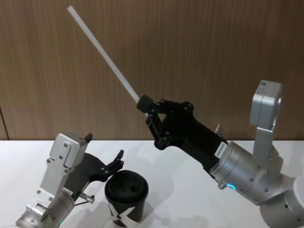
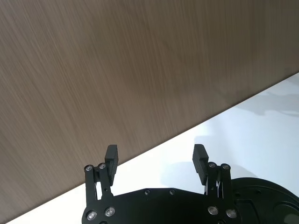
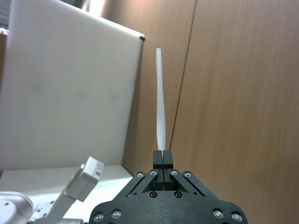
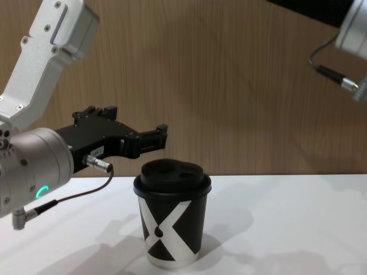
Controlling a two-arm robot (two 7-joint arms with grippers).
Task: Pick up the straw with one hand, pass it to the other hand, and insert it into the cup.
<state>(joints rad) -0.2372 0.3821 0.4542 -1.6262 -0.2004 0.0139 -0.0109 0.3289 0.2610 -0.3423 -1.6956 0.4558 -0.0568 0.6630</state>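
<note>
The straw (image 1: 102,51) is up in the air, slanting up and away to my left, its lower end pinched between the pressed-together fingertips of my right gripper (image 1: 144,103). With a grip that near the end, a knock at the handover could swing it or slip it loose, I reckon. My left gripper (image 2: 156,156) hangs spread wide, holding nothing, just behind the lidded cup (image 4: 172,223) on the white table (image 4: 298,217), well below the straw.

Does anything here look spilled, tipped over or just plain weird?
Nothing stands out. The cup stands upright, lid on, no spill around it. The right gripper pinches the straw by one end, up in the air; the left gripper is open beside the cup.
</note>
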